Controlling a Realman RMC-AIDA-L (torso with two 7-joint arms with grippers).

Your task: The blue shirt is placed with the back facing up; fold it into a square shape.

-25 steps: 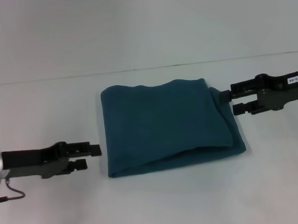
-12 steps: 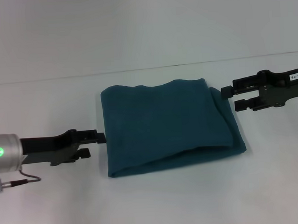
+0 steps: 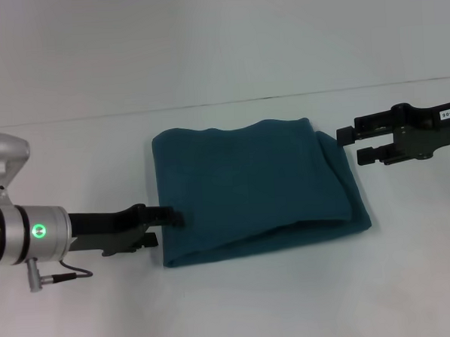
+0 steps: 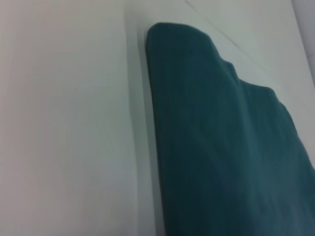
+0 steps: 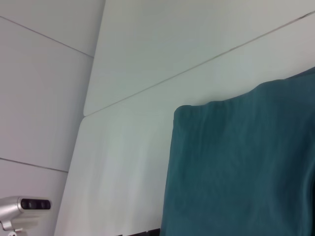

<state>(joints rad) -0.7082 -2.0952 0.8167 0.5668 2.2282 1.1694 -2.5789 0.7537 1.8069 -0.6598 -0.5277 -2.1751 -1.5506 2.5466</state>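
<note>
Left end effector now at blue shirt edge; right end effector farther off.

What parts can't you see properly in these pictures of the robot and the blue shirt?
- Left gripper, head view: its tips meet the blue shirt edge, dark on dark, so any pinch is unclear.
- Shirt's sleeves and collar: folded inside, hidden in every view.
- Left wrist view: shirt cut off by the picture edge, no fingers shown.
- Right gripper, head view: open beside the shirt; its arm runs off the edge.
</note>
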